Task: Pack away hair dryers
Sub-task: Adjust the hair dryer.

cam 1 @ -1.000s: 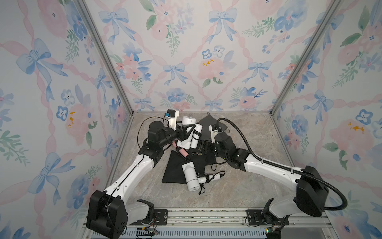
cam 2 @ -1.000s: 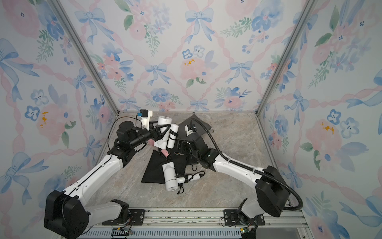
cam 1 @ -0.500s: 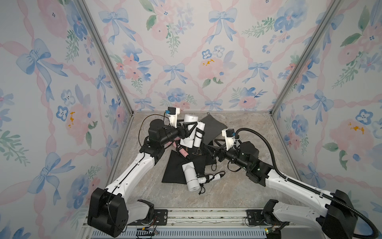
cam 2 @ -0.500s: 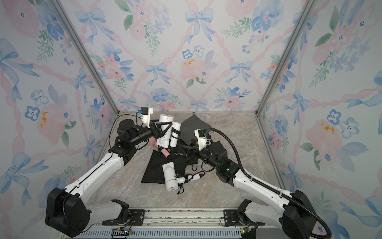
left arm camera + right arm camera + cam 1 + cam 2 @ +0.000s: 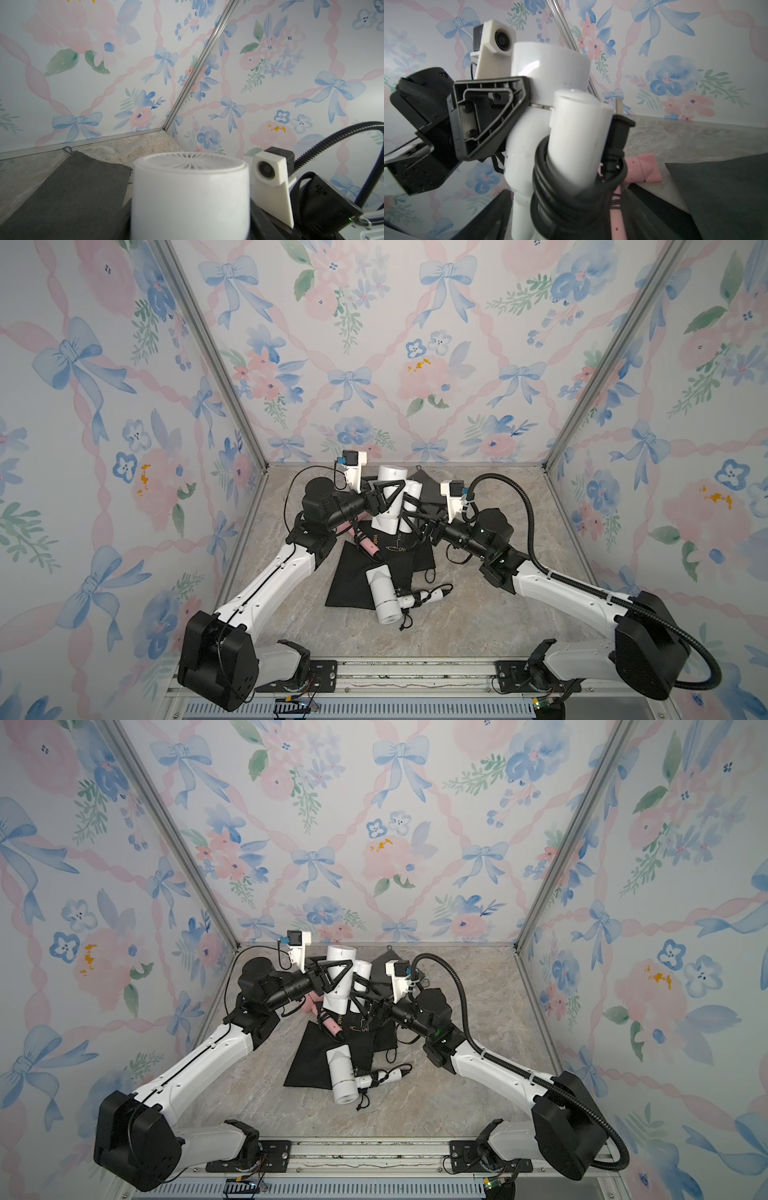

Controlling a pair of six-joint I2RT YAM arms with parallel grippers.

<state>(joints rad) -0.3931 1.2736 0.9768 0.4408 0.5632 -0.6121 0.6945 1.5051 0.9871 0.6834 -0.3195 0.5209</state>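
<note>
Over marble desk (image 5: 478,614) your left fingers (image 5: 477,116) clamp the white dryer (image 5: 390,477), right fingers (image 5: 412,526) apart; close the right ones on its handle.

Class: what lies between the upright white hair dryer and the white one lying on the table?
In both top views, the handle of a pink dryer and a black pouch lie there.

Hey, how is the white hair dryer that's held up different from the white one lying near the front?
The raised white dryer stands upright, barrel end up; the lying white dryer rests on its side, partly on a black pouch. The raised white dryer is clamped in the left gripper; the lying white dryer has no gripper on it. Both are white with stubby cylindrical barrels.
</note>
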